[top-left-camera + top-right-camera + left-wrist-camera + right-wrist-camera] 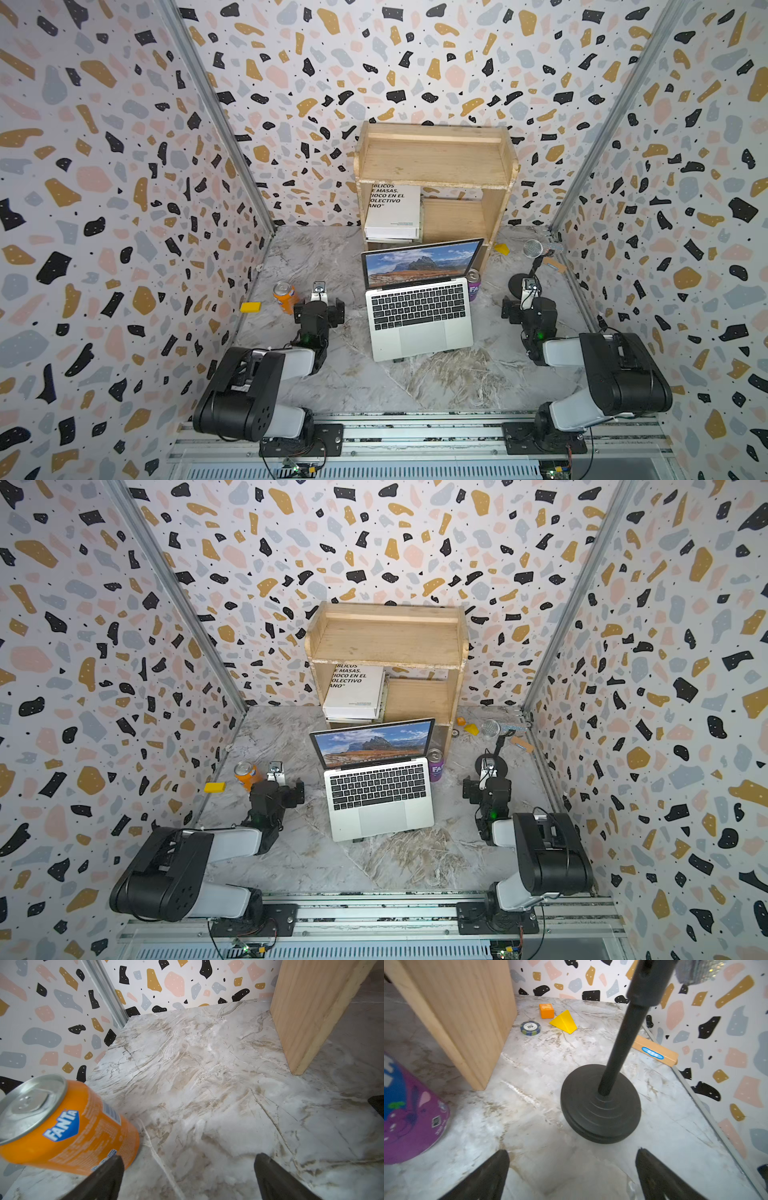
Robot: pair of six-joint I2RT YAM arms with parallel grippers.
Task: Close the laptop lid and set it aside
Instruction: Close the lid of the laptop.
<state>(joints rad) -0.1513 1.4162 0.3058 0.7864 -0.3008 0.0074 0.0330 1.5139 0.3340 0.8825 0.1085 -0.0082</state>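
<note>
The laptop (419,320) sits mid-surface (324,257), its lid (422,262) raised at the far edge. Just behind it stands a shelf (434,158) with a book (392,212) in its lower bay. The left can (284,297) stands left of the laptop, beside the left tool (190,1158). The right can (473,284) stands just beside the laptop's far right corner. The mic stand (534,270) is farther right, before the right tool (572,1152).

The left arm (241,399) and right arm (623,374) have bulky glossy black joint housings linked by pale grey tubes, each with a small green light (540,334) near the wrist. Black screwed plates (328,438) carry them, and thin black cables (542,931) trail below. The left gripper (189,1156) and right gripper (573,1151) have dark tapered fingers.
</note>
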